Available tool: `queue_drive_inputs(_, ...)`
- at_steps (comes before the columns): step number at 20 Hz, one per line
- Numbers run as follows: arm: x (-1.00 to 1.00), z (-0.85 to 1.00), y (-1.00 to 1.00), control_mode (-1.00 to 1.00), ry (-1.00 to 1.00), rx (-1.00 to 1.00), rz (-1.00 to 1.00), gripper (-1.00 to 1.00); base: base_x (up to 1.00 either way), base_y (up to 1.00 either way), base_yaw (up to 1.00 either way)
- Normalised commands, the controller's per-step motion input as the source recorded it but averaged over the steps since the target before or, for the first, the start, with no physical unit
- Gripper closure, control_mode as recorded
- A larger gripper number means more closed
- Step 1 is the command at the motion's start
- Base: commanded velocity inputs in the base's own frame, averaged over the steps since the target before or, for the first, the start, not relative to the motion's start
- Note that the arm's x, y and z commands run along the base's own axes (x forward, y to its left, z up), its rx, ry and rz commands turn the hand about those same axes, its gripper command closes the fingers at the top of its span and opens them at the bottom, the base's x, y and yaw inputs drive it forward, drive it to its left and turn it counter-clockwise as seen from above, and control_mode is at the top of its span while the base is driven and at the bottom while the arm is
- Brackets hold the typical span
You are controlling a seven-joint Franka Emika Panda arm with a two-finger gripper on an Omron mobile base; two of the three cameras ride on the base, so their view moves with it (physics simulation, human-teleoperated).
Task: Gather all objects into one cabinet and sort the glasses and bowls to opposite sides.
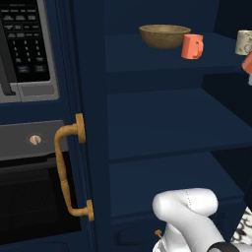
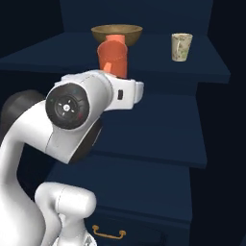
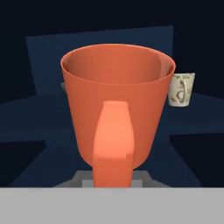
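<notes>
Coral cup (image 3: pixel 116 109) is being held in the gripper; cream cup (image 3: pixel 180 89) at 2 o'clock risks being knocked.

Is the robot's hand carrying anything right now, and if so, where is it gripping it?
Yes: a coral-orange cup, carried upright in the gripper. The hold seems to be at its handle, low down, though the fingertips themselves are hidden.

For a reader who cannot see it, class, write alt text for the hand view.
An orange cup, handle toward the camera, looms close in front of a dark navy shelf. A cream cup stands behind it to the right.
</notes>
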Motion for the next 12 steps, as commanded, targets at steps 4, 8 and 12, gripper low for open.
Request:
queue_drive_inputs(4, 0.35, 0.69, 0.05, -1.0, -0.04, -0.01, 0.0, 1.0, 0.0, 0.0, 0.0)
queue_drive_inputs(8, 0.08, 0.93, 0.0, -1.0, 0.03, -0.04, 0.0, 1.0, 0.0, 0.0, 0.0)
queue_drive_inputs(12, 0.01, 0.33, -0.07, -1.0, 0.17, -0.11, 0.0, 1.0, 0.0, 0.0, 0.0)
